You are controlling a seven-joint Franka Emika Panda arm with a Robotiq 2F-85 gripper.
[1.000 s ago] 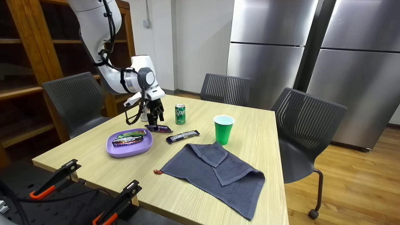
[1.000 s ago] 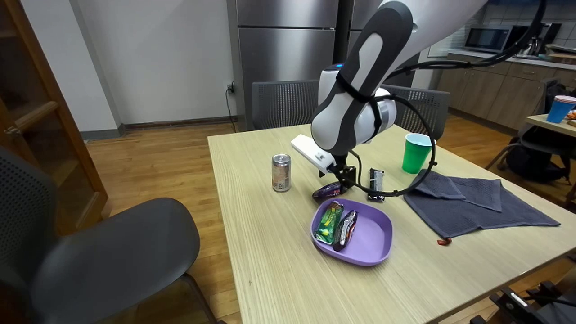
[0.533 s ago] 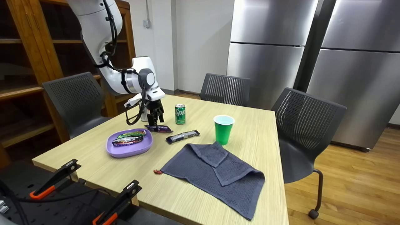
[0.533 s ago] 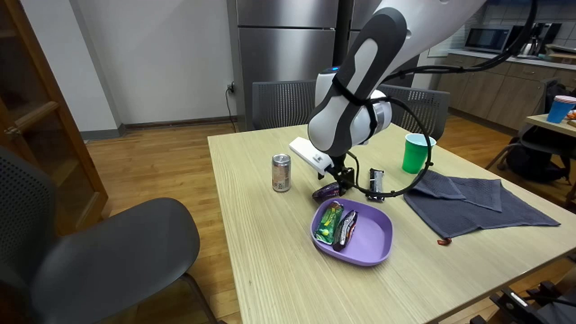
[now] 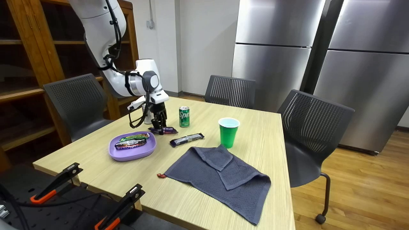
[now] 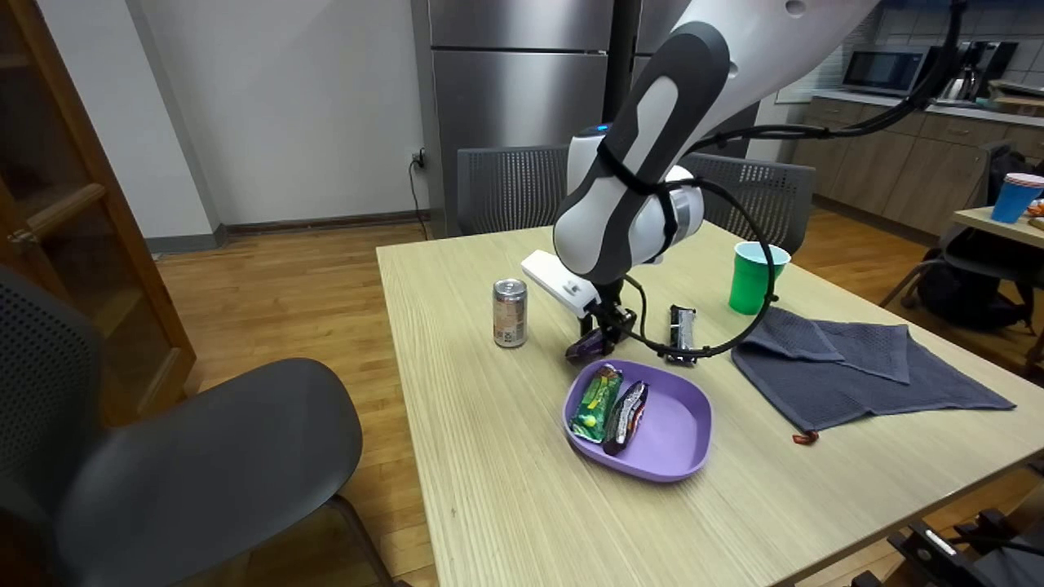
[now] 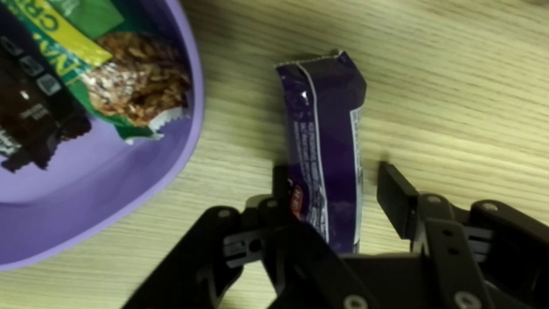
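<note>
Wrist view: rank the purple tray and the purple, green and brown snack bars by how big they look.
1. Purple tray, cut off by the picture's edge
2. Green bar, cut off, and purple bar, partly hidden by the gripper: too alike to rank
3. Brown bar, cut off

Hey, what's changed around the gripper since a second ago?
The gripper has lowered slightly, its fingers closing partway astride the purple-wrapped bar, perhaps nudging it; the wrist view shows a gap beside one finger, so no firm grip. The purple tray, green cup and dark cloth look unmoved.
</note>
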